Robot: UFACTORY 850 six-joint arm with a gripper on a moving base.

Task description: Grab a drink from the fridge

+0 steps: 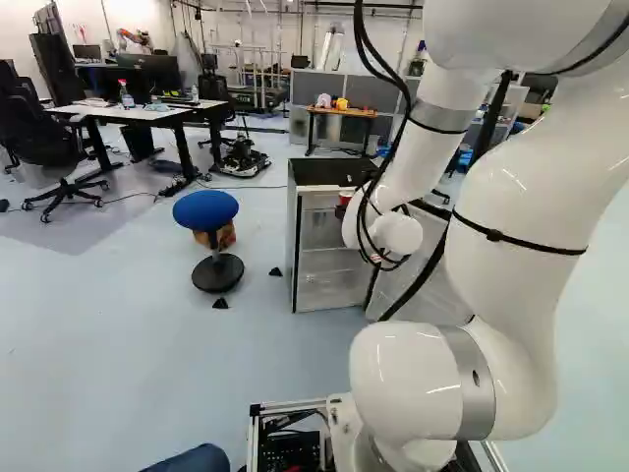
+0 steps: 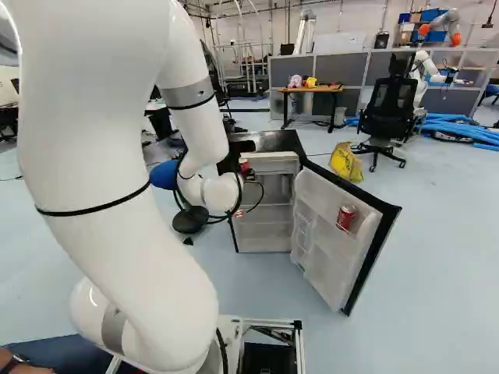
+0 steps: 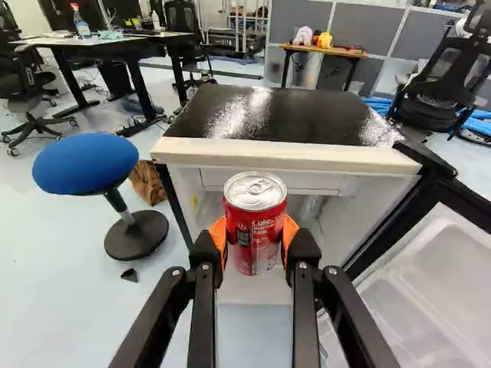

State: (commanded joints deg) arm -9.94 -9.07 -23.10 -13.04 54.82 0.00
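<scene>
One red can (image 3: pixel 255 222) upright btwn hand's (image 3: pixel 255 239) pads, gripped both sides, fridge (image 3: pixel 291 159) open behind, 2nd can (image 2: pixel 346 217) in door

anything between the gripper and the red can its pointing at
No, nothing visible: the red can is held in the gripper, an orange pad against each side. The open fridge door stands off to one side, not between them.

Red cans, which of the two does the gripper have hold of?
The upright can with the gripper's orange pads on both sides. The other can sits on the inner side of the open fridge door.
</scene>
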